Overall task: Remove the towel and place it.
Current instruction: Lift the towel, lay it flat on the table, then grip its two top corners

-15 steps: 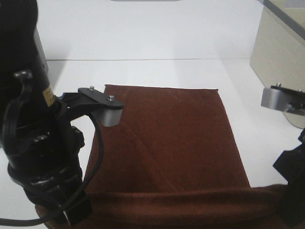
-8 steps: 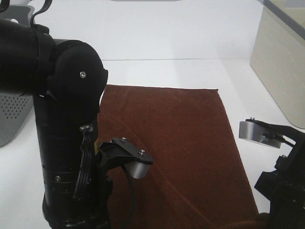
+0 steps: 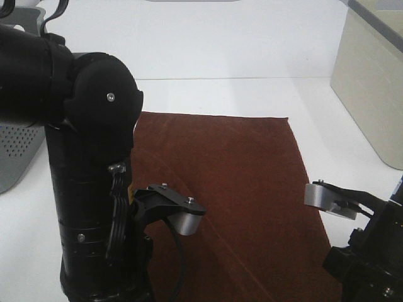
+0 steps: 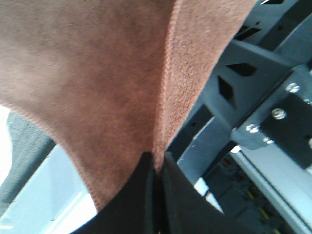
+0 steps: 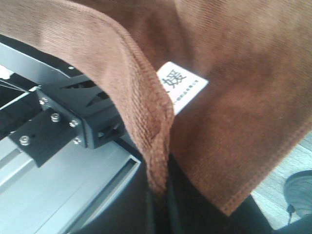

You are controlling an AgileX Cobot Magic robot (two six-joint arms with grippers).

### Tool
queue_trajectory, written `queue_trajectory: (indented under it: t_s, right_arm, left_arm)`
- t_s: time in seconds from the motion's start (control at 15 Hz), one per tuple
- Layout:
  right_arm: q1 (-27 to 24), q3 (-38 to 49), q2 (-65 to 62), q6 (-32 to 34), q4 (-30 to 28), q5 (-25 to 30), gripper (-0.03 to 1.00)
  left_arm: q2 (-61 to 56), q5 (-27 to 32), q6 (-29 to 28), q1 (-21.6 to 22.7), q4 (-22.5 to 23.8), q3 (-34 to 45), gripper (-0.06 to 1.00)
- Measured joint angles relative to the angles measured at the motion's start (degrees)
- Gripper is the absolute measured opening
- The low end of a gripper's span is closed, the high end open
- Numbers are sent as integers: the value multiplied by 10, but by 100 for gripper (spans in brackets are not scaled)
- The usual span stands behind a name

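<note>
The maroon towel [image 3: 239, 182] lies spread flat on the white table, its far hem straight and its near end running out of the bottom of the exterior view. In the left wrist view my left gripper [image 4: 157, 170] is shut on a pinched fold of the towel [image 4: 97, 83], which hangs off the table front. My right gripper [image 5: 158, 190] is shut on the towel's stitched hem [image 5: 151, 122] beside a white label [image 5: 183, 84]. Both grippers are below the frame in the exterior view; only the left arm [image 3: 88, 176] and right arm [image 3: 371, 251] show.
A grey perforated basket [image 3: 16, 151] sits at the left edge behind the left arm. A beige box [image 3: 371, 88] stands at the right. Metal frame parts [image 5: 63, 126] under the table show in both wrist views.
Both arms have pulled toward the near edge and lowered. The towel's near hem, seen folded at the bottom earlier, has slid out of the exterior view. The basket now shows.
</note>
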Motion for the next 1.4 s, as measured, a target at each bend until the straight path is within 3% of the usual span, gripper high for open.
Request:
queue_trajectory:
  t_s: [0.47, 0.67, 0.8, 0.93, 1.07, 1.27, 1.4]
  right_arm:
    - [0, 0, -1, -13, 19, 14, 14]
    - [0, 0, -9, -14, 28, 12, 33]
    - [0, 0, -31, -14, 32, 7, 53]
    - [0, 0, -52, -14, 32, 2, 69]
    - [0, 0, -78, -14, 32, -16, 75]
    - [0, 0, -125, -14, 29, -40, 76]
    - [0, -2, -156, 23, 18, -53, 77]
  left_arm:
    - [0, -9, 0, -1, -81, 0, 4]
    - [0, -44, 0, -14, -108, 0, 26]
    - [0, -87, -13, -39, -115, 1, 57]
    - [0, -111, -22, -60, -120, 1, 80]
    - [0, -112, -26, -62, -121, 1, 87]
    - [0, -111, -26, -61, -120, 1, 88]
    - [-8, -112, -31, -61, -95, -6, 88]
